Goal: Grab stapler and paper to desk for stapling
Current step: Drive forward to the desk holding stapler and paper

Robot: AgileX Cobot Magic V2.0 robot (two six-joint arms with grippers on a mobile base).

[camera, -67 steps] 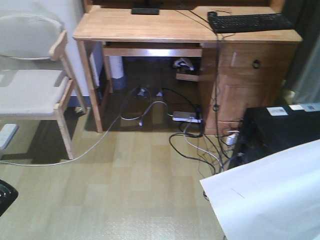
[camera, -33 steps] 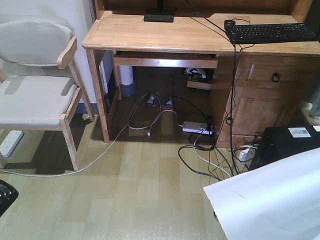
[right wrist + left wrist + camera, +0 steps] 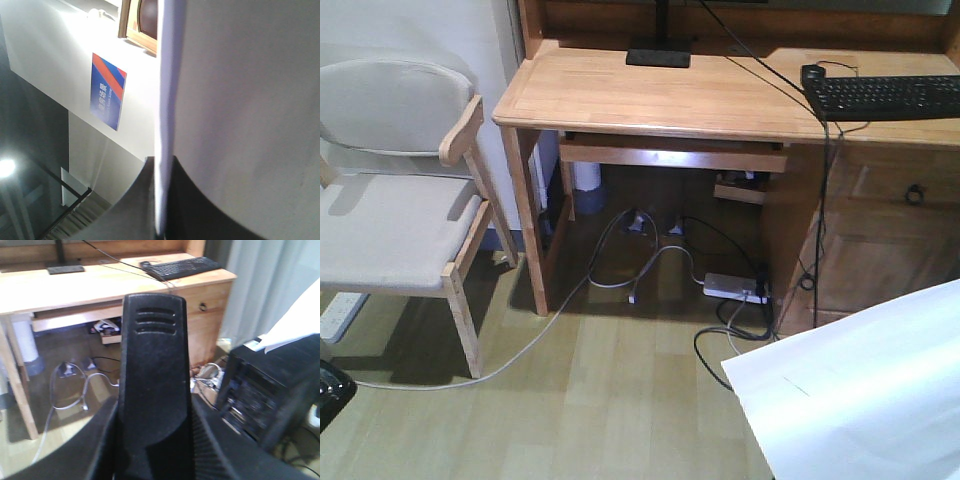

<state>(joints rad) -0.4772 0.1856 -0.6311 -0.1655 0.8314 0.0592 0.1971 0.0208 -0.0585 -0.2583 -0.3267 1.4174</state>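
The counter stands at the back, and the chair is to its left. On the counter, the keyboard lies at the right. A screen foot sits at the back, near the middle. Under the counter, cables and a plug box lie on the floor. The paper is low on the right, in front of the counter (its edge sits between the right fingers). The stapler sticks up between the left fingers.

Left hand: matte black fingers, fine ribbing (clearest on one pad). Right hand: dark, smoothly curved.
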